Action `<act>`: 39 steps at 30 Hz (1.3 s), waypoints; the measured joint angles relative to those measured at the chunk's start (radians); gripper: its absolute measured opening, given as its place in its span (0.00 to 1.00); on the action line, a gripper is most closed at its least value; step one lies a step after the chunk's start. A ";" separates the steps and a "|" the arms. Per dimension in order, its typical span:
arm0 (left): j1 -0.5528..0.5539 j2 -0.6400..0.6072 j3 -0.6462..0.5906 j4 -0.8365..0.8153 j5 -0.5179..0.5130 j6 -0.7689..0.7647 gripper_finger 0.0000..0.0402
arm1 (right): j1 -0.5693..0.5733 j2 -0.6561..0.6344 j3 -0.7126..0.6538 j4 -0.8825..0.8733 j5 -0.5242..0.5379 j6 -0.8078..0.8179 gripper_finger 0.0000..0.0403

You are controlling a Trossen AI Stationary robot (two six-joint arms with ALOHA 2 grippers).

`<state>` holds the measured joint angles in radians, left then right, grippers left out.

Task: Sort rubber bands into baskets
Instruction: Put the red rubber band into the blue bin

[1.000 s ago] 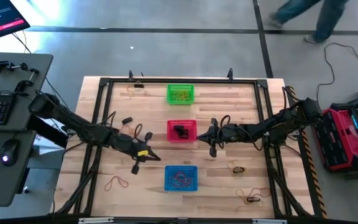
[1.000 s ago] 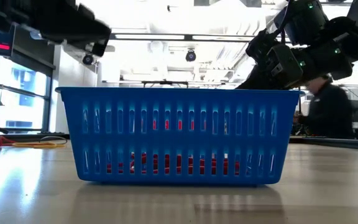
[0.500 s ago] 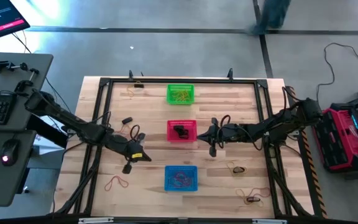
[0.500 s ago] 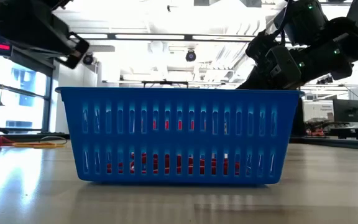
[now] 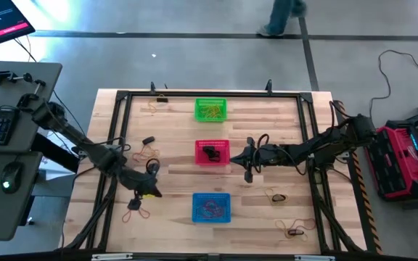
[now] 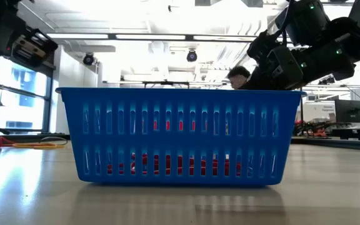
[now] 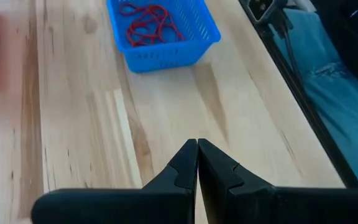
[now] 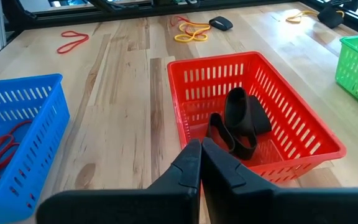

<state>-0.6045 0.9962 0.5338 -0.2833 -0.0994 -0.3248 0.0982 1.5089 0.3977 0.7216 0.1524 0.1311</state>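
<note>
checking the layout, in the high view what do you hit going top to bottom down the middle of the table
green basket with yellow-tan rubber bands → red basket with black rubber bands → blue basket with red rubber bands

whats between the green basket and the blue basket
The red basket, holding black rubber bands, sits between the green basket and the blue basket; the high view shows it.

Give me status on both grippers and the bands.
Left gripper shut, empty, near the red band. Right gripper shut, empty, beside red basket. Loose bands on table. Nothing blocking.
</note>
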 joint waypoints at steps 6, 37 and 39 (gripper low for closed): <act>-0.023 0.000 0.044 -0.112 -0.003 -0.069 0.01 | 0.000 0.000 0.000 -0.008 0.000 0.000 0.00; -0.248 0.332 0.105 -0.298 0.165 -0.492 0.18 | 0.000 0.000 0.000 -0.024 0.002 -0.024 0.00; -0.257 0.359 0.124 -0.312 0.163 -0.472 0.22 | 0.000 0.000 0.000 -0.024 0.002 -0.026 0.00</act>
<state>-0.8612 1.3551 0.6577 -0.5949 0.0641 -0.7965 0.0982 1.5089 0.3977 0.6978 0.1543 0.1050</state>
